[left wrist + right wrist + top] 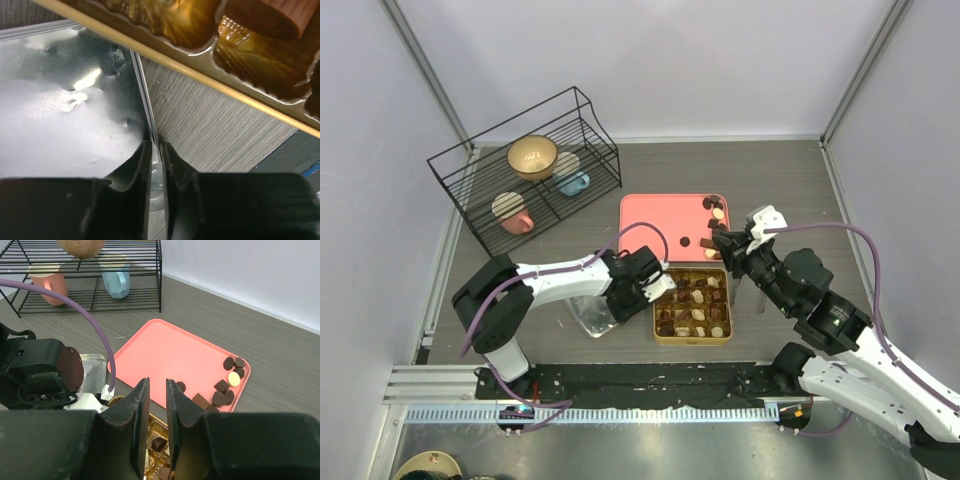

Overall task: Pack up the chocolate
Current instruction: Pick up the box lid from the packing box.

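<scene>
Left of the gold tin [692,340], the left hand [156,150] pinches the silver lid's [65,110] rim. Over the tin's far edge, the right hand [157,385] hangs barely parted and empty, with loose chocolate [225,387] beyond.

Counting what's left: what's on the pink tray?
The pink tray holds chocolates clustered at its right end, mostly dark, one cream; a lone dark one sits apart, toward the middle. The right end effector covers part of its near edge.

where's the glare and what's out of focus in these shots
Left wrist: bright glare patches on the silver lid; the gold tin and the chocolate along the top are too close and look soft. Right wrist: the pink tray is sharp. Top external: even light, only faint shadows, no glare.
</scene>
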Action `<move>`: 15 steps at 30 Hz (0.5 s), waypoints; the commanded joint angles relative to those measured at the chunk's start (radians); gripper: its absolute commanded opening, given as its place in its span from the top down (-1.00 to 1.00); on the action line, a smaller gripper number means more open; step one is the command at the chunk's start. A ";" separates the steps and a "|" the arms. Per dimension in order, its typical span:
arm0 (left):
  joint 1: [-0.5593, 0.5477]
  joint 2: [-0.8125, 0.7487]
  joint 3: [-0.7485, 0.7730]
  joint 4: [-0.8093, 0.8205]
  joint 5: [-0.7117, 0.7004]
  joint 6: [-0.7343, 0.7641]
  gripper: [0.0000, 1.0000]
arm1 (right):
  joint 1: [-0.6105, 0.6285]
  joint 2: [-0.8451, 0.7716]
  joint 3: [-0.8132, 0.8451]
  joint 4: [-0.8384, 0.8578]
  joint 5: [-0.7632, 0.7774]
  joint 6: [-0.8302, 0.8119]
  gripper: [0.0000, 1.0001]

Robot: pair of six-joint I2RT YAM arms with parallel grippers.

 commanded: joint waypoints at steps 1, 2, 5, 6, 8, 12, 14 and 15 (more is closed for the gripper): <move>-0.003 0.020 -0.014 0.034 0.015 -0.003 0.78 | 0.005 0.012 0.058 0.017 -0.006 0.000 0.51; -0.003 0.016 -0.014 0.034 0.015 -0.002 0.82 | 0.005 0.014 0.062 0.017 -0.007 0.000 0.52; -0.003 0.003 -0.002 0.005 0.004 0.006 0.99 | 0.005 0.022 0.064 0.023 -0.018 -0.003 0.52; -0.004 -0.012 0.003 -0.008 -0.007 0.015 1.00 | 0.005 0.025 0.064 0.023 -0.023 -0.003 0.53; -0.001 -0.041 0.018 -0.047 -0.022 0.026 1.00 | 0.005 0.023 0.059 0.029 -0.024 -0.003 0.53; -0.001 -0.134 0.063 -0.142 -0.013 0.046 1.00 | 0.007 0.014 0.058 0.029 0.006 -0.019 0.53; -0.001 -0.165 0.102 -0.180 0.002 0.060 1.00 | 0.005 0.003 0.052 0.043 0.017 -0.034 0.53; 0.000 -0.178 0.121 -0.223 0.024 0.067 1.00 | 0.005 -0.001 0.052 0.047 0.023 -0.039 0.53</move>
